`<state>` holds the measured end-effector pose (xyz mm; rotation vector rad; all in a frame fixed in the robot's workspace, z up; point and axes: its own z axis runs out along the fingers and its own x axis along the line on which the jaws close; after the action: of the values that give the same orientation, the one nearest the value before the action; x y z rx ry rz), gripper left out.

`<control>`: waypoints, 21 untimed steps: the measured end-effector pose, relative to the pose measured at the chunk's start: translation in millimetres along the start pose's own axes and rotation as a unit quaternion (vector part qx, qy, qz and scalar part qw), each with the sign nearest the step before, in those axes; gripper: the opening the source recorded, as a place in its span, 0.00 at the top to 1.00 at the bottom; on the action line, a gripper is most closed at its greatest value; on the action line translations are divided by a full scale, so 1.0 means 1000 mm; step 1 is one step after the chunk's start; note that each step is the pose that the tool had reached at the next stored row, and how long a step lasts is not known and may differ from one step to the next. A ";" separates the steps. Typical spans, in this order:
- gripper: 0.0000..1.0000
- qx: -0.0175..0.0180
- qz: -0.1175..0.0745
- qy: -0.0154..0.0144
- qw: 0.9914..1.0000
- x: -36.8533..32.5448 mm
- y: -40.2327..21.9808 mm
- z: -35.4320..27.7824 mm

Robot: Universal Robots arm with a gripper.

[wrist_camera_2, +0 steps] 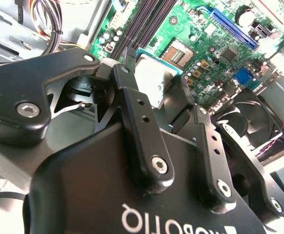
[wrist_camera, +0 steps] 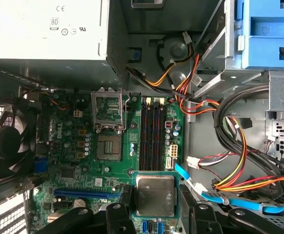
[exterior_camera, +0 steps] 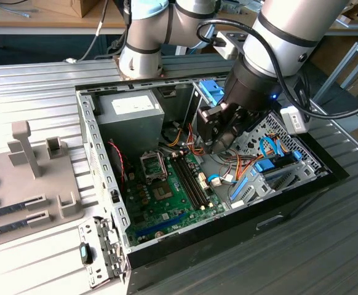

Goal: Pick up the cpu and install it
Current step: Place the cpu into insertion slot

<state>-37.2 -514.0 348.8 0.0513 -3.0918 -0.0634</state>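
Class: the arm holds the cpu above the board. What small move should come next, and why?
Probably slide the gripper across the board until the cpu sits above the open socket. The jaws are clamped on the cpu, which hangs on the far side of the memory slots from the socket, not over it.

Robotics lab: robot arm (exterior_camera: 290, 37), opened computer case (exterior_camera: 94, 153), metal bench (exterior_camera: 31, 80)
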 end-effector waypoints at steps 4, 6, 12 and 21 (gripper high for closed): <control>0.53 0.000 0.000 0.000 1.000 -0.0001 -0.0001 0.0008; 0.53 0.000 0.000 0.000 1.000 -0.0001 -0.0002 0.0012; 0.53 0.000 0.000 0.000 1.000 -0.0001 -0.0003 0.0027; 0.53 0.000 0.000 0.000 1.000 -0.0003 -0.0004 0.0050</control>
<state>-37.1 -514.2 343.8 0.0513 -3.0918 -0.0634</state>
